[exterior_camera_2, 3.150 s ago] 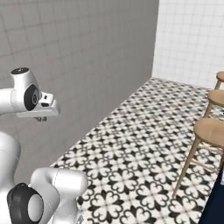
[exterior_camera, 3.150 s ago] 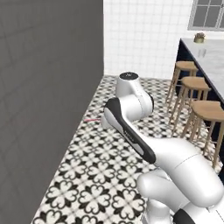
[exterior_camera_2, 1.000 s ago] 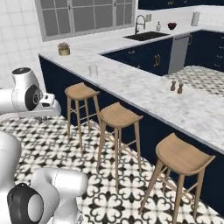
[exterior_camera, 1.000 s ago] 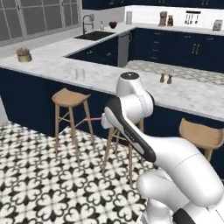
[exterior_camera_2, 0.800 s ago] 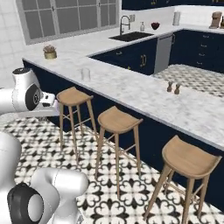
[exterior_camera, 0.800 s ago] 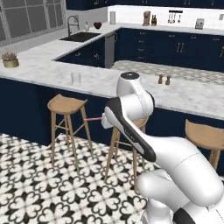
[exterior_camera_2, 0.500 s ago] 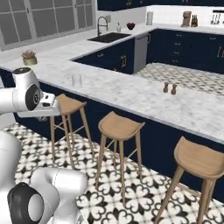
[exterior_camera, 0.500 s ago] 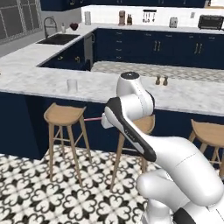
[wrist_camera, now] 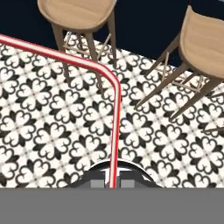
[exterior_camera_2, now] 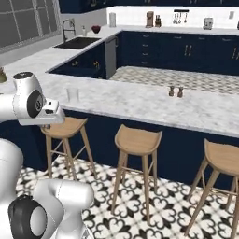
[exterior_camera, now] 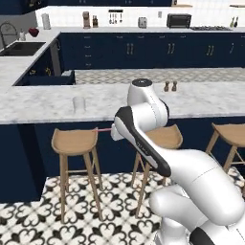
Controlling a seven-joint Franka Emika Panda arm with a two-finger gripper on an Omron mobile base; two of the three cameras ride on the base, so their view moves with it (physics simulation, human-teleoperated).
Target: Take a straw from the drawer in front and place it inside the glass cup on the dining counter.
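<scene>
Straw (wrist_camera: 115,127): far end cut off at the frame's left edge, near end hidden between the hand (wrist_camera: 113,183) fingertips; grip contact indiscernible.

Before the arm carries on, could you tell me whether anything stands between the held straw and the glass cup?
Nothing visible does. The straw sticks out above a wooden stool, below the counter edge; the glass cup stands alone on the dining counter.

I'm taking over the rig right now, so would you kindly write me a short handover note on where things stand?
Gripper: shut on the straw, seen in the hand view, pointing down over the tiled floor between two stools.
Glass cup: upright on the dining counter, above the leftmost stool.
Done: straw picked up.
Left: raise the straw over the counter and drop it into the glass cup.
</scene>
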